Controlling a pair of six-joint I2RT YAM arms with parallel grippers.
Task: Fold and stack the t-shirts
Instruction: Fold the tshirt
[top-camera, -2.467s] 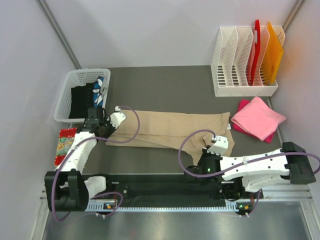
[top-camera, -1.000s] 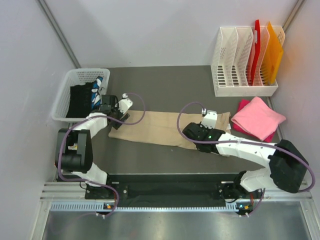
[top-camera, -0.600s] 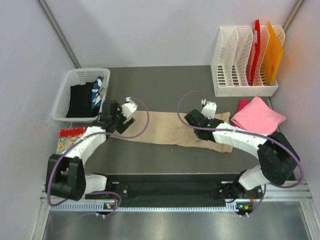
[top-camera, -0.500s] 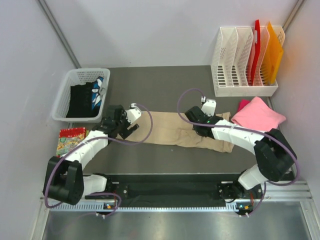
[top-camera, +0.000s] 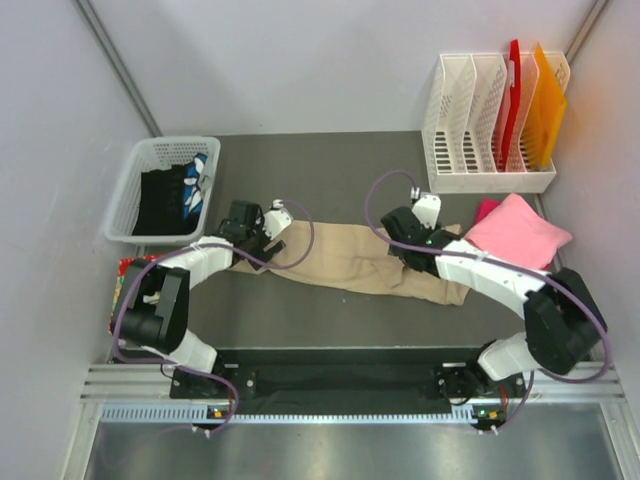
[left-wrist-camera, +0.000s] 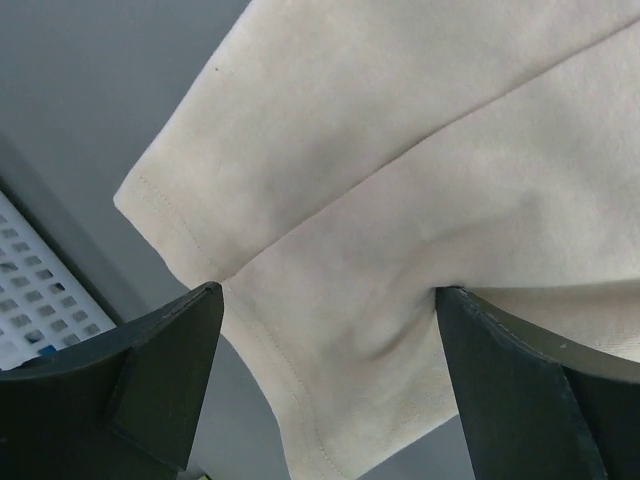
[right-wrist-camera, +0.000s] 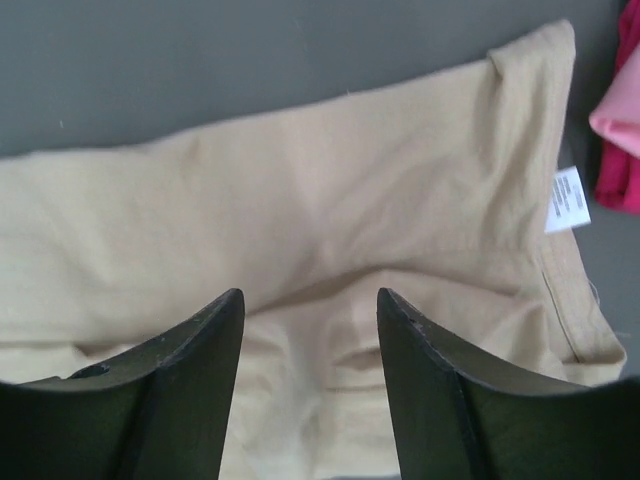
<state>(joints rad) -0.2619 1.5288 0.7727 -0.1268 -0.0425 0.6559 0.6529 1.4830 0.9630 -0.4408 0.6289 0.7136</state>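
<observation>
The label (right-wrist-camera: 567, 199) on the tan t-shirt (right-wrist-camera: 330, 200) is too tiny to read, the pink t-shirt (right-wrist-camera: 618, 110) gets chopped off by the right wrist view's edge, and from above the left arm (top-camera: 200, 260) hides most of that colourful packet (top-camera: 122, 285).

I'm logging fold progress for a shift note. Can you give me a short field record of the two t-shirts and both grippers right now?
tan t-shirt: lies as a long strip across the table, not folded compact
pink t-shirt: folded, at the right, in front of the file rack
left gripper: open, over the tan shirt's left end
right gripper: open, over its right end, near the care label
stack: begun, not yet complete
</observation>
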